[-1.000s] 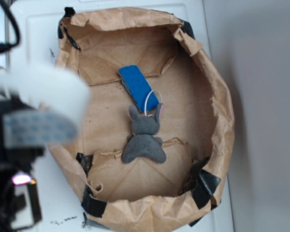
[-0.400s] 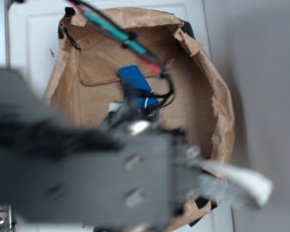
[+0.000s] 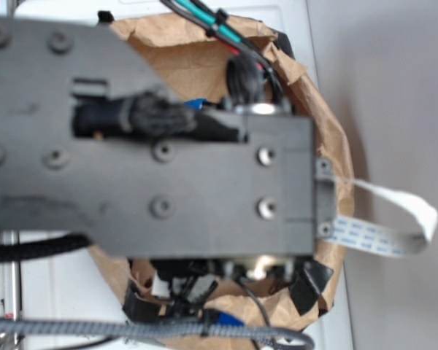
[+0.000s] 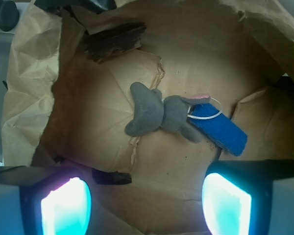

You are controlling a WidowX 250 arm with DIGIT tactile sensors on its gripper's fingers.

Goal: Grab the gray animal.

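Over the bag (image 4: 29, 98), arm (image 3: 153, 160) fills the exterior view, blocks almost all of the inside; only brown rim (image 3: 328, 146) and a white ribbon cable (image 3: 394, 226) show past it. Wrist view does the work. Bag is brown paper, crumpled walls rolled up all round, flat floor in the middle. Gripper (image 4: 146, 203) hangs above the floor, fingers spread wide at the bottom corners of the wrist view, nothing between them. Blue block (image 4: 220, 128) lies flat on the floor, its near end touching the toy's head. Gray toy (image 4: 159, 113) lies flat mid-floor, body left, ears right, pink ear edge up; a thin white loop (image 4: 208, 110) sits at the head, over the block.

Risks, as judgement: toy is off the gripper's line, further up the wrist view, so a straight drop likely lands on bare paper. Closing near the head could catch the block or snag the loop. Soft low plush may slip if fingers stop high; too deep and pads pinch floor paper.

Room: open floor left of and below the toy, body side clear. Walls well apart from it, block crowds the right.
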